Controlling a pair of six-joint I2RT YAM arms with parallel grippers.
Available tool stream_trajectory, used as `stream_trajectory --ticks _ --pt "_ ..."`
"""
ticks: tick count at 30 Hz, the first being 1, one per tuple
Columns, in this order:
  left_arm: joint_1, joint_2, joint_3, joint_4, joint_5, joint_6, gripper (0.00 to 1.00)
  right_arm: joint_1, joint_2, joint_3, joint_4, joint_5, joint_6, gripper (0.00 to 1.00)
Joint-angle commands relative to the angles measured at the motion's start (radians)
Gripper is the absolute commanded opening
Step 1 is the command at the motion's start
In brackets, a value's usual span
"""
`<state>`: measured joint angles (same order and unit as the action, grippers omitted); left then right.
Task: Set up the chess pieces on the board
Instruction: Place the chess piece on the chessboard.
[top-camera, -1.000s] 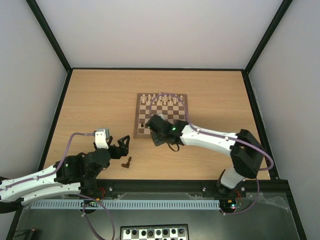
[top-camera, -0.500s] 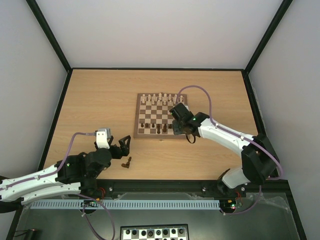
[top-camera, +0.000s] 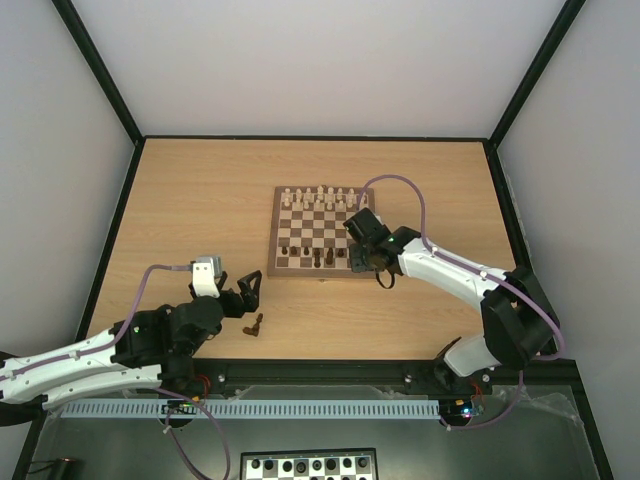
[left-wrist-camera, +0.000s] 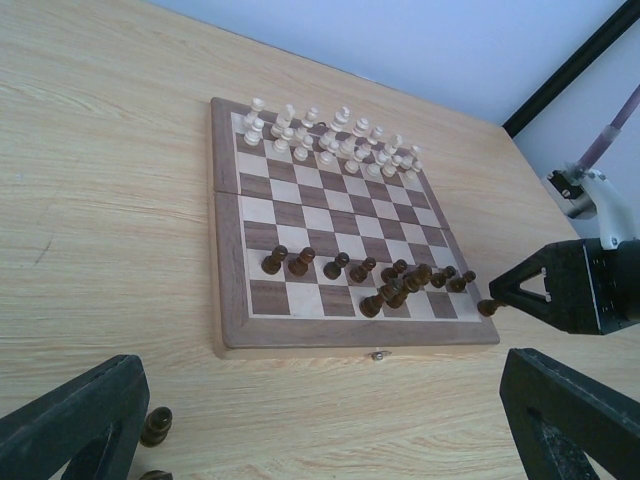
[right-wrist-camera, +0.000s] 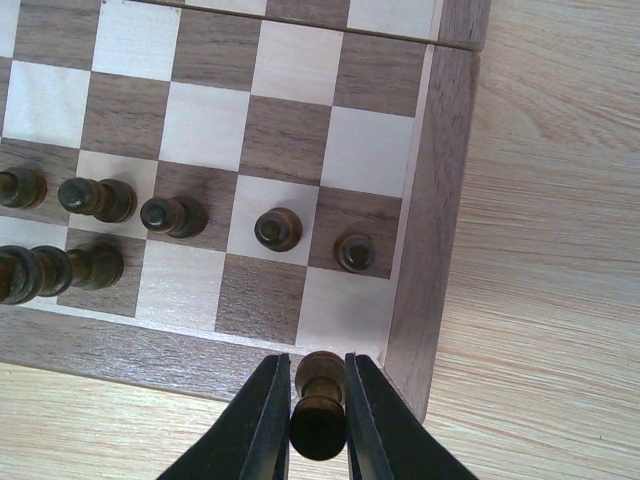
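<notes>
My right end effector (right-wrist-camera: 318, 365) is pinching one dark chessman (right-wrist-camera: 319, 422) between its two fingers. The view is from above at a slant, and I cannot tell which kind of piece it is. It sits over the near border of the chessboard (right-wrist-camera: 435, 230), just inside the near right corner. I cannot tell whether its base touches the wood.

On the near row, the three squares closest to that corner are bare. Further left, two dark pieces stand on that row. One row farther in, a line of dark pawns (right-wrist-camera: 278, 230) stands upright with gaps between them. The rightmost pawn is one square away from the pinched piece.

Right of the board's edge there is only open tabletop (top-camera: 180, 200), up to the black frame.

The pale chessmen (left-wrist-camera: 330, 135) fill the two far rows. The middle rows between the two sets are open.

My left end effector (left-wrist-camera: 320, 420) is spread wide above the tabletop, near and left of the board, and it is holding nothing. Two loose dark chessmen (top-camera: 256, 324) rest on the wood beside it, well apart from the board's near edge.
</notes>
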<state>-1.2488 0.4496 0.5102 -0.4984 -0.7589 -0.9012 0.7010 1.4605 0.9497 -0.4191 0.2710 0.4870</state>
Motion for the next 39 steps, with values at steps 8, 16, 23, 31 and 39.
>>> stream_trajectory --ticks 8,16,23,31,39 --pt "0.006 -0.005 -0.001 0.008 -0.002 0.006 0.99 -0.027 0.052 -0.019 0.035 0.023 0.001 0.16" --pt "0.006 -0.005 -0.003 0.008 -0.007 0.009 1.00 -0.041 0.074 -0.018 0.053 0.016 -0.001 0.18" --pt "0.006 -0.006 -0.002 0.008 -0.008 0.009 0.99 -0.043 0.094 -0.025 0.063 0.004 -0.003 0.22" --pt "0.007 -0.006 -0.001 0.006 -0.010 0.010 1.00 -0.044 0.070 -0.022 0.050 0.005 0.001 0.25" --pt "0.006 -0.001 0.000 0.012 -0.016 0.015 0.99 -0.044 -0.109 -0.017 0.036 0.079 0.012 0.63"
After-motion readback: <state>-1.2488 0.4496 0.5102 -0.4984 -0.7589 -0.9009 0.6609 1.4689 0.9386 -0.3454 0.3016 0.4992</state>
